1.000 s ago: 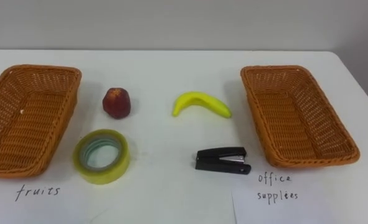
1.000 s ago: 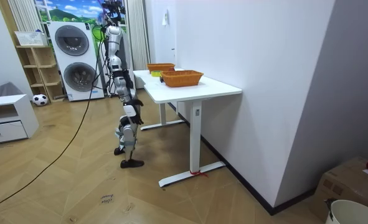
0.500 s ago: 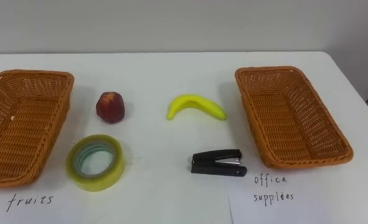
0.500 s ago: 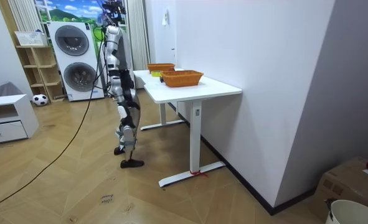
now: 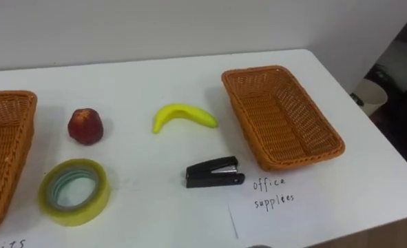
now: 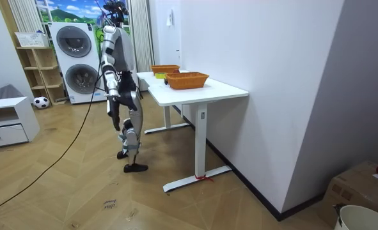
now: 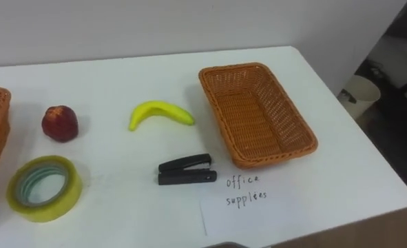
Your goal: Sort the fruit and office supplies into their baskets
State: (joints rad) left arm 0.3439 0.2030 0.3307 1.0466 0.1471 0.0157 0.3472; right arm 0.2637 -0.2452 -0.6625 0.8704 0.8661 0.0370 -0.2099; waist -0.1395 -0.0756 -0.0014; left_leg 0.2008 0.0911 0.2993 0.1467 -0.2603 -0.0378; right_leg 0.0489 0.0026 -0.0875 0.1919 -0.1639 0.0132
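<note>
White tabletop (image 5: 155,83) takes up most of what I see through the head camera, with a pale wall running behind it at 12 o'clock. Off the table's corner at 2 o'clock, a white bin (image 5: 370,96) stands on the floor.

None of the four items has been sorted. The banana (image 5: 184,116) lies near the middle of the table. At its 9 o'clock, well apart, sits the red fruit (image 5: 85,126). The black stapler (image 5: 215,172) lies at the banana's 5 o'clock, closed and flat on its side. The yellow roll of tape (image 5: 101,198) lies flat at the red fruit's 6 o'clock, near the front edge.

The right wicker basket (image 5: 330,146) stands at the banana's 3 o'clock with nothing in it. A sheet of paper (image 5: 286,213) with a handwritten label lies just beside its near end, at 6 o'clock. The left wicker basket (image 5: 10,151) is cut off by the frame at 9 o'clock, and what I can see of its floor is bare.

From the room camera, the robot stands upright on the wooden floor at the table's long side, facing it. Two stacked washing machines (image 6: 80,61) stand behind it. Its right hand (image 6: 116,121) hangs low by its hip, well away from the table. It is open.
</note>
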